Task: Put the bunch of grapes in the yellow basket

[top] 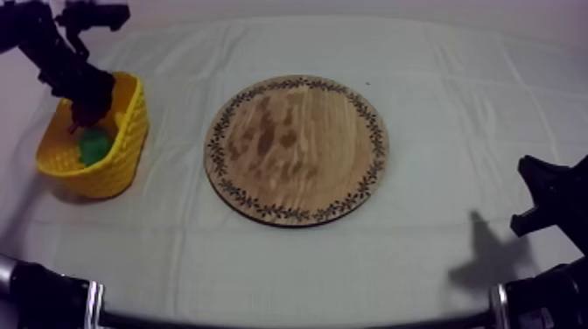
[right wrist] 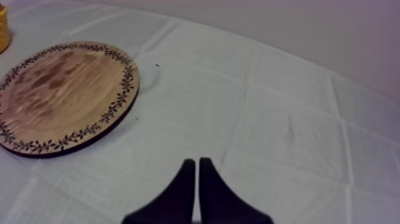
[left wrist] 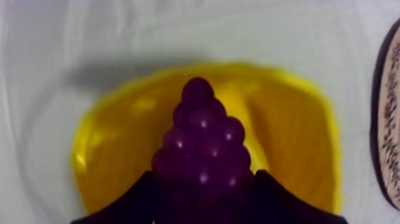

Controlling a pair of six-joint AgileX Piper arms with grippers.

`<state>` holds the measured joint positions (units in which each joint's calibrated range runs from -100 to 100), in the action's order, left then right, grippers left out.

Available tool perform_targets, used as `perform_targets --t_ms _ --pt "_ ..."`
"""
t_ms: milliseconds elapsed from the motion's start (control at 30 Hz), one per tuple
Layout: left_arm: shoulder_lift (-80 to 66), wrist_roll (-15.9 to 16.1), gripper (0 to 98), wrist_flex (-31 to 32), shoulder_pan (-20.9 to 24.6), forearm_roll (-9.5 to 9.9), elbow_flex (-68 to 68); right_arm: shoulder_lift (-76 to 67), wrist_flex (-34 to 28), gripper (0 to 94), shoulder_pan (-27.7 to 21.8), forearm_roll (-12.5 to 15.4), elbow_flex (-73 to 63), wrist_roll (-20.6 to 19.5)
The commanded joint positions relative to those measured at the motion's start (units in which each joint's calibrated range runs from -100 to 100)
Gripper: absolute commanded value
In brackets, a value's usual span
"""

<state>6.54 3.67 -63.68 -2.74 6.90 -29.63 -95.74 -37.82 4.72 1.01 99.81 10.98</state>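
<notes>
Found the left gripper (left wrist: 203, 176) pinching the bunch of grapes (left wrist: 202, 137) at its broad end, one black finger (left wrist: 128, 202) pressed to each side. Noted the bunch's long axis running straight out from the fingers, narrow tip foremost, pointing into the yellow basket (left wrist: 291, 125) directly beneath. Could not tell whether the tip touches the basket floor; judged the bunch to be hanging inside the basket, below the rim. Confirmed from the top view: left arm reaching in from the upper left, gripper over the basket's opening, a green object (top: 94, 145) lying inside, kind not determinable. Recorded the wooden board (top: 297, 150) bare, near the basket but apart from it. Found the right gripper (right wrist: 197, 164) pressed together as a narrow wedge on nothing, resting low at its own side, well apart from board and basket. Judged the carry complete and release the step in hand: needs only a parting of the left fingers, perhaps after a slight lowering. Flagged one risk: landing on the green object and rolling toward the rim.
</notes>
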Motion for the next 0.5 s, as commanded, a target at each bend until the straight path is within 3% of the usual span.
perform_targets --t_ms 0,233,300,467 --pt "-0.2 -0.1 41.6 0.3 0.2 0.07 -1.8 0.0 0.0 0.4 0.0 0.0 0.0 0.0" --pt "-1.1 -0.9 45.2 0.5 0.5 0.66 -2.9 0.0 0.0 0.4 0.0 0.0 0.0 0.0" --pt "-1.5 -1.6 53.4 0.3 0.5 0.93 -2.8 0.0 0.0 0.4 0.0 0.0 0.0 0.0" --pt "-2.5 -4.7 86.3 -0.6 0.2 1.84 -2.6 0.0 0.0 0.4 0.0 0.0 0.0 0.0"
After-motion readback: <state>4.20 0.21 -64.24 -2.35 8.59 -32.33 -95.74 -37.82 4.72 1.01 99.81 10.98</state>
